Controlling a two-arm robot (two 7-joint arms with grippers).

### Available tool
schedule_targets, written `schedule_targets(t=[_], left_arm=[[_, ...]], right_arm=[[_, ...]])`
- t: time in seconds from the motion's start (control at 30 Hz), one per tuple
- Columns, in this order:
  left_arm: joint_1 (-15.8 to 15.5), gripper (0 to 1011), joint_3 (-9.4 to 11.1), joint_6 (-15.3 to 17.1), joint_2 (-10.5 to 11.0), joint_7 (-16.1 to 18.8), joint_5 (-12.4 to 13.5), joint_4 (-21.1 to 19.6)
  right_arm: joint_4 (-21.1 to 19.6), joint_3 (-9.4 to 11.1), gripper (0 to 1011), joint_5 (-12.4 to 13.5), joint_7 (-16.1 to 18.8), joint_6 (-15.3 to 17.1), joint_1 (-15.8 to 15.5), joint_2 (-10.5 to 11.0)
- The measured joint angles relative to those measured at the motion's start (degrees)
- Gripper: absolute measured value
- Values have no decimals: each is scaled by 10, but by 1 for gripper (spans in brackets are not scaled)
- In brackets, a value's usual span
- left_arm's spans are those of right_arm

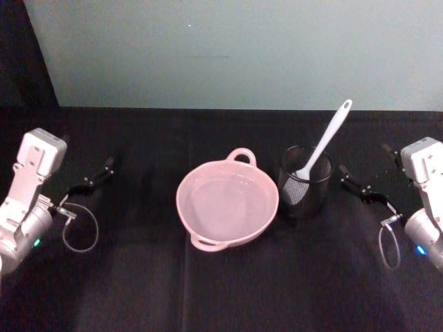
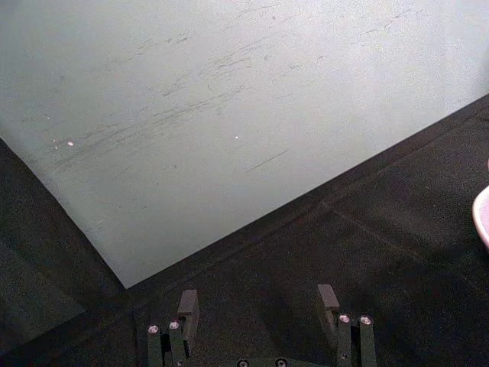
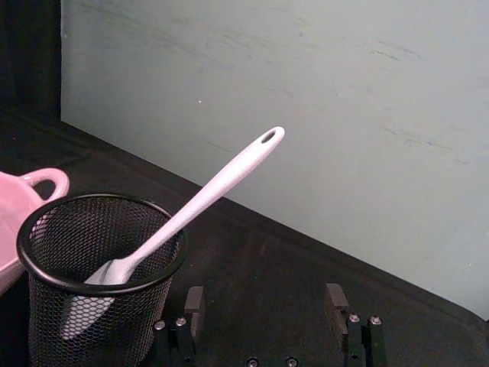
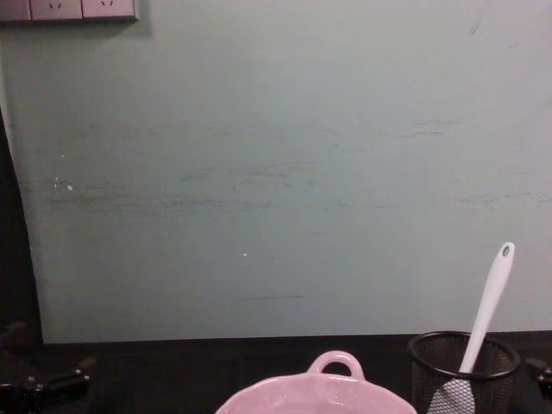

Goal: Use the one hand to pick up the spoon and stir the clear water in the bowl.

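One broad table under black cloth (image 1: pixel 221 290) is spread before a pale green wall, and everything for the job is set out on it. At its two sides the arms are held low. The left gripper (image 2: pixel 258 306) is parked well apart from the wares with its fingers spread wide and nothing between them. The right gripper (image 3: pixel 264 302) is likewise wide open and empty, but is placed near the cup. A glossy pale pink bowl with a loop handle on its rim (image 1: pixel 190 190) is set at the middle, and clear water is seen in it. Just beside it, on the robot's right, a black wire-mesh cup (image 1: pixel 304 190) is stood (whether the two touch cannot be told). In that cup the white plastic spoon with a long slim handle (image 1: pixel 324 142) is propped head down. Its handle is leaned on the rim and tilted up toward the wall, with a small hole at its tip. The spoon is judged to be light, stiff and rather slick, so a firm, narrow pinch is called for. Hold is best taken on the bare upper handle, above the mesh and below the hole. A lift along the lean is advised, since the light cup could be dragged or tipped by a sideways pull.
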Motion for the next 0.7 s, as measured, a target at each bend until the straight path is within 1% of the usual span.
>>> schedule_targets(t=[0.7], left_arm=[[0,1011,0,0,0,0,0,0]], right_arm=[[0,0,1003,0,0,0,0,0]])
